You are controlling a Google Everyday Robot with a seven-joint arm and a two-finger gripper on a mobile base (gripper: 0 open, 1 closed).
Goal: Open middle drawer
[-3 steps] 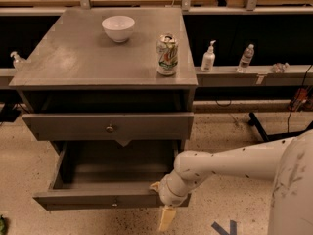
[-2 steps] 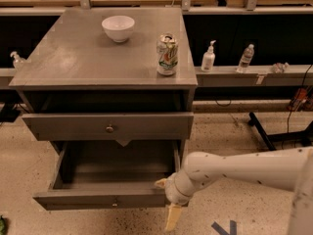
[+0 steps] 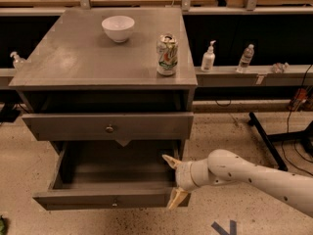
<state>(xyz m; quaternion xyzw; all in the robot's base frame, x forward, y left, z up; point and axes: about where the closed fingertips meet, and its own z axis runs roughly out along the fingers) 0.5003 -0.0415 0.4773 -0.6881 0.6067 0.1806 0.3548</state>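
- The scene was a workshop-like room with a speckled floor (image 3: 230,136). A grey cabinet stood in it, and its flat top surface (image 3: 73,58) carried a white bowl (image 3: 118,28) and a drinks can (image 3: 167,55), standing well apart.
- Behind the cabinet, a low ledge (image 3: 274,75) held a pump bottle (image 3: 209,57) and a small water bottle (image 3: 245,58).
- The middle drawer (image 3: 78,199) sat low in the cabinet and was drawn well out towards the camera. Its dark, bare interior was open to view and its front panel stood clear of the cabinet body.
- Its small dull knob (image 3: 116,203) was at the centre of the front panel, with nothing on it.
- The upper drawer (image 3: 63,126), with a brighter knob (image 3: 109,129), stood far less far out than the middle one.
- The pincer (image 3: 168,181) hung at the right front corner of the middle drawer, well to the right of its knob. The white arm (image 3: 254,177) reached in from the right edge.
- The pincer was released: its two tan fingers (image 3: 177,198) were splayed wide, one angled up and one down, grasping nothing.
- The lower finger overlapped the right end of the front panel, though whether it touched could not be told.
- By my reading the task was essentially done, since the drawer looked fully pulled. All that seemed left was for the arm to draw clear without knocking the front panel.
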